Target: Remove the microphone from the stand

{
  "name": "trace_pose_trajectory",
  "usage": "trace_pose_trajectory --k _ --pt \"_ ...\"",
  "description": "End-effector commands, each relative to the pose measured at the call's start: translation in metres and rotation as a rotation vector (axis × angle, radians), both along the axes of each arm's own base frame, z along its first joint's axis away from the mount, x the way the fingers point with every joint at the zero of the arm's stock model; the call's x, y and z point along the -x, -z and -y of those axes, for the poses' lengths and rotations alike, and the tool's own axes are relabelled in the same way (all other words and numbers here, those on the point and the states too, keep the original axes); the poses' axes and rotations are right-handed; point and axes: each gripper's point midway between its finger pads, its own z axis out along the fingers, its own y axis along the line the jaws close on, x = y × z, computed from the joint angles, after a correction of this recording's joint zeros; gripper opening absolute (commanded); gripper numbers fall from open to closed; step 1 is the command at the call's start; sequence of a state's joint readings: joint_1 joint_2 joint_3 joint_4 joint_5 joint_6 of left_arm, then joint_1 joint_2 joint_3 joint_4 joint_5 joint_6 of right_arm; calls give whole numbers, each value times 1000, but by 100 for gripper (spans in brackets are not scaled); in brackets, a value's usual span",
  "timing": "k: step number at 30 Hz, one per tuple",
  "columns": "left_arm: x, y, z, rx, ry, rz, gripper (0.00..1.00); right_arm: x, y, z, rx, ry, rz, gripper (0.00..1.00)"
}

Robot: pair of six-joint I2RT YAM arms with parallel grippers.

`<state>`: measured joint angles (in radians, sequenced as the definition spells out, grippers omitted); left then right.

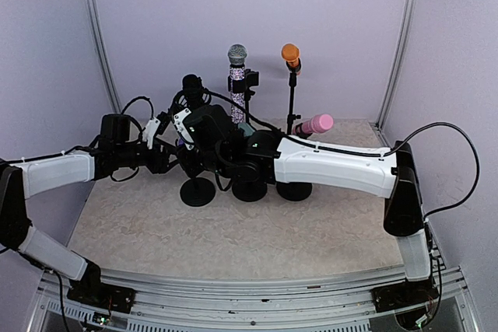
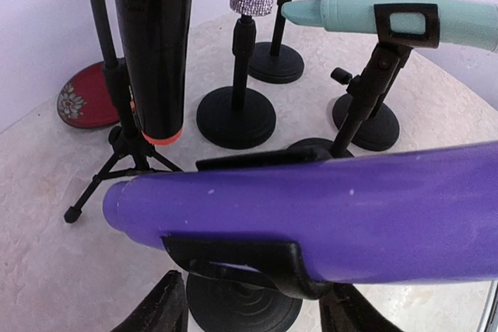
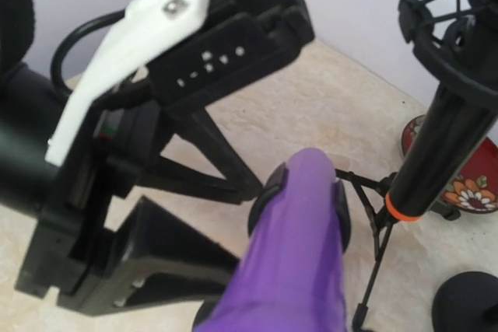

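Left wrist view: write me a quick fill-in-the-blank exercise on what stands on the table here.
The nearest microphone, lying across the view, is ___.
The black microphone has an ___ ring at its lower end.
A ___ dish with a flower pattern sits behind the tripod.
Missing words: purple; orange; red.

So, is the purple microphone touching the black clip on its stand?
Touching. The left wrist view shows the purple microphone lying in the black clip, which cups its underside with no gap between them.
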<state>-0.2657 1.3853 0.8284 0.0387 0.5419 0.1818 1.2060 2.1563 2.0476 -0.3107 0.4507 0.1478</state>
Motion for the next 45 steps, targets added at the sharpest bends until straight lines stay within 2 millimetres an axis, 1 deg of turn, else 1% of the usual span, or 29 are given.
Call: trace_pose_trajectory --k 1,3,4,11,17,18,19,20,21,23,26,31,35,38,41,43,45 --pt "-12 -7 4 34 -13 52 52 1 -24 -4 -146 19 -15 4" --pt "-13 -5 4 44 -18 51 47 2 -27 -5 -180 27 -25 0" --pt "-13 -3 5 49 -16 48 45 2 -29 -5 -200 28 -31 0" --pt "-9 4 8 83 -8 10 45 8 -46 -10 -295 -3 -30 0" --pt "-6 13 7 101 -31 -49 44 13 -51 -15 -312 -26 -6 0" --pt "-4 14 6 102 -34 -54 45 14 -52 -15 -312 -27 0 0" --pt "-2 15 5 103 -39 -57 50 15 -53 -15 -311 -28 6 0" --pt "0 17 3 103 -43 -62 57 16 -53 -15 -311 -31 10 0" --pt "3 18 3 104 -43 -64 66 17 -53 -15 -312 -32 11 0" --pt "8 18 2 110 -36 -64 68 18 -52 -15 -315 -39 10 0" --pt "11 17 2 130 -34 -69 64 20 -52 -15 -321 -49 11 0" --pt "3 16 1 177 -53 -86 54 26 -57 -16 -351 -78 11 0" --pt "-1 19 2 194 -50 -83 50 29 -56 -17 -362 -102 4 0" --pt "-3 20 4 203 -39 -76 41 32 -57 -18 -372 -122 4 0" --pt "-4 20 7 228 -26 -83 36 35 -59 -21 -384 -142 5 0" --pt "-5 21 7 234 -30 -83 30 36 -59 -22 -384 -149 8 0" --pt "-8 22 5 223 -49 -72 20 37 -59 -22 -378 -148 13 0"
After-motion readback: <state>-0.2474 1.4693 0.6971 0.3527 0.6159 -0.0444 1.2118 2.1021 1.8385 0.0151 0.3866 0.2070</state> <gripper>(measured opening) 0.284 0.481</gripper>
